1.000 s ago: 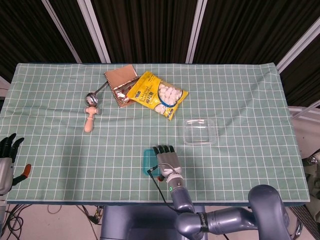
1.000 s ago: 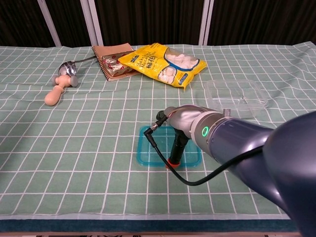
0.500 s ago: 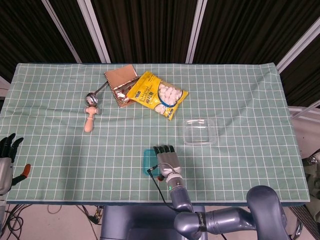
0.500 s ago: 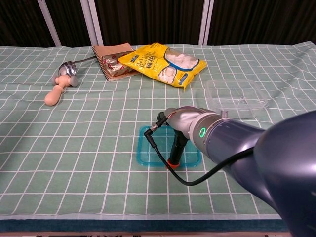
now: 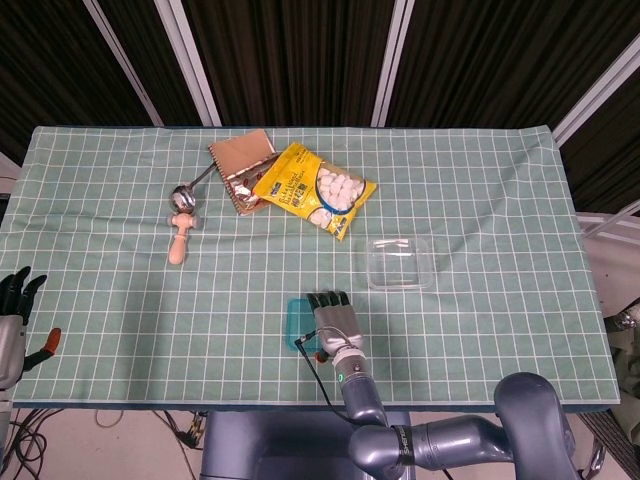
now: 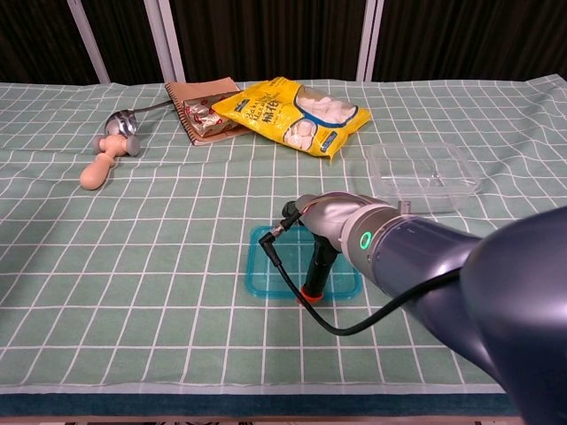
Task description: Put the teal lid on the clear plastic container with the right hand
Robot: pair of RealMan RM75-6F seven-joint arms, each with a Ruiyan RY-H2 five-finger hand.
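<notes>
Hovering flat over the teal rectangular plastic lid (image 6: 266,273), the right hand (image 5: 331,318) is covering it, grip state unclear; the clear plastic container (image 5: 400,263) is sitting ahead and rightward on the tabletop.

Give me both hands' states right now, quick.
Left hand: open, holding nothing, above the table's left edge.
Right hand: lying over the teal lid, fingers flat; a grip on it cannot be told.
</notes>
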